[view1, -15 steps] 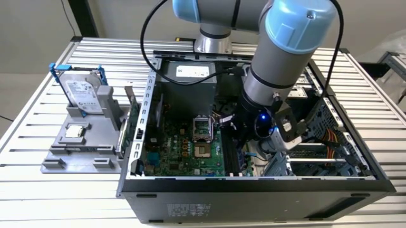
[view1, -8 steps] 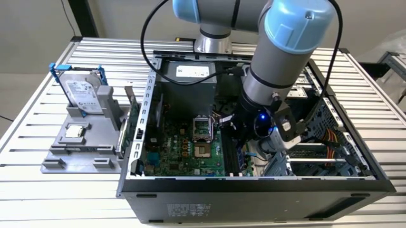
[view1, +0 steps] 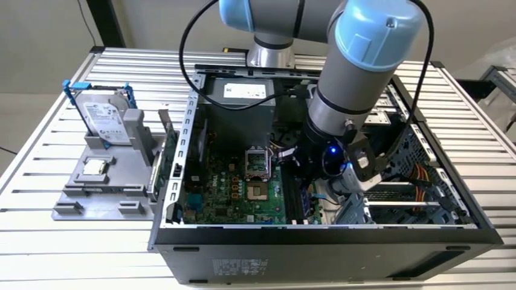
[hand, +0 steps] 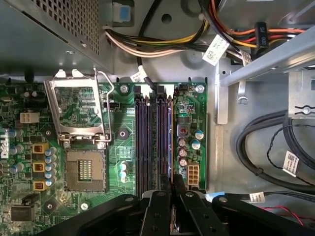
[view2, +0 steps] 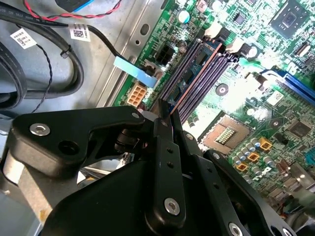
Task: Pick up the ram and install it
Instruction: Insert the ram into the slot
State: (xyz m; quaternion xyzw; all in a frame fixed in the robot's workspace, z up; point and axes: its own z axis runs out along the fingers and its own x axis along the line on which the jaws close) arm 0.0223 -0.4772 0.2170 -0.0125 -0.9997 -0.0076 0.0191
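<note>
Slatted metal bench point(view1: 48, 241), open computer case point(view1: 322, 235): gripper point(hand: 172, 189) pinching the ram point(hand: 172, 184) edge-on above the memory slots point(hand: 152, 142); keep it square.

Green motherboard point(hand: 123, 123); black claw point(hand: 172, 196); blue-framed silver hard drive point(view1: 103, 115).

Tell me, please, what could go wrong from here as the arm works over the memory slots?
1. The gripper hangs close over the memory slots; a small sideways offset could press on a slot wall.
2. Upright capacitors stand right beside the slots and could be knocked.
3. The processor socket lies open, so anything dropped could harm its contacts.
</note>
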